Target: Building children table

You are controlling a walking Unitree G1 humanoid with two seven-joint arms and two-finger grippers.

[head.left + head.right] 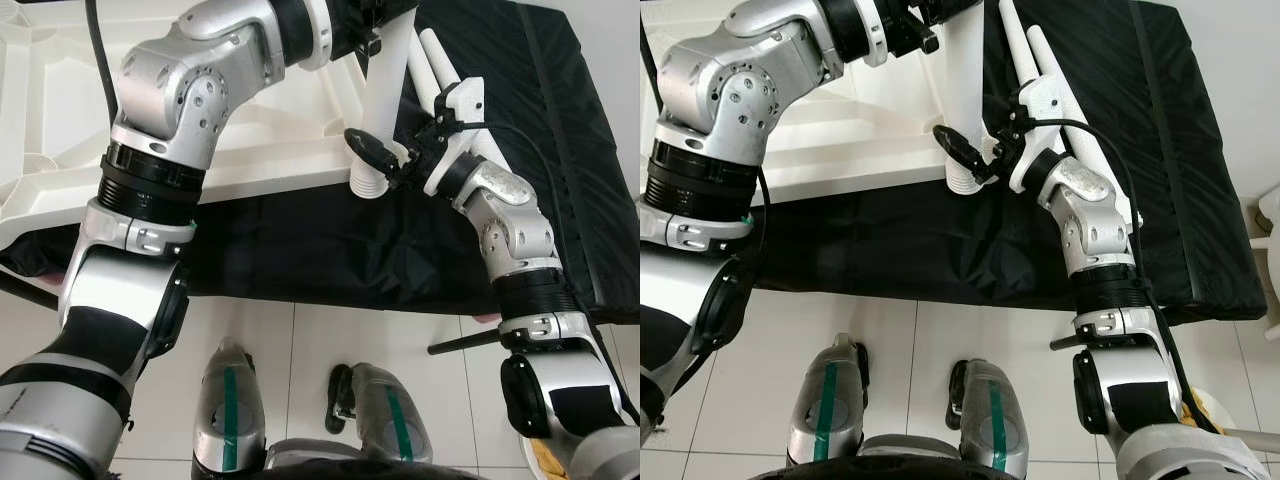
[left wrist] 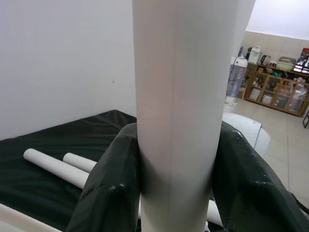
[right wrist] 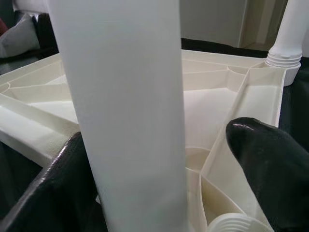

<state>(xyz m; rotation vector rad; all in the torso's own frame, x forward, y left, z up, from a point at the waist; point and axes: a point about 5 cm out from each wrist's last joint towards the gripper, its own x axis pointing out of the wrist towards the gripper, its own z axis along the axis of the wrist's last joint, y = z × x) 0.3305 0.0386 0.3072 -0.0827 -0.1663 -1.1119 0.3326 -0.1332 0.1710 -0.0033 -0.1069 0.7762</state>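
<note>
A big black cloth covers a table on the floor of shiny white square tiles (image 1: 330,350). A thin black table leg sticks out from under the cloth's near edge. Far off in the room stands a brown wooden cabinet with glass doors (image 2: 277,92), with pots and jars on top, and a tall clear water bottle (image 2: 236,79) stands near it.

You're in a home: white tiled floor (image 1: 300,350), plain white wall (image 2: 63,63), a table covered with black cloth, and past it a wooden cabinet (image 2: 280,92) of kitchenware with a water bottle (image 2: 237,79) beside it.
</note>
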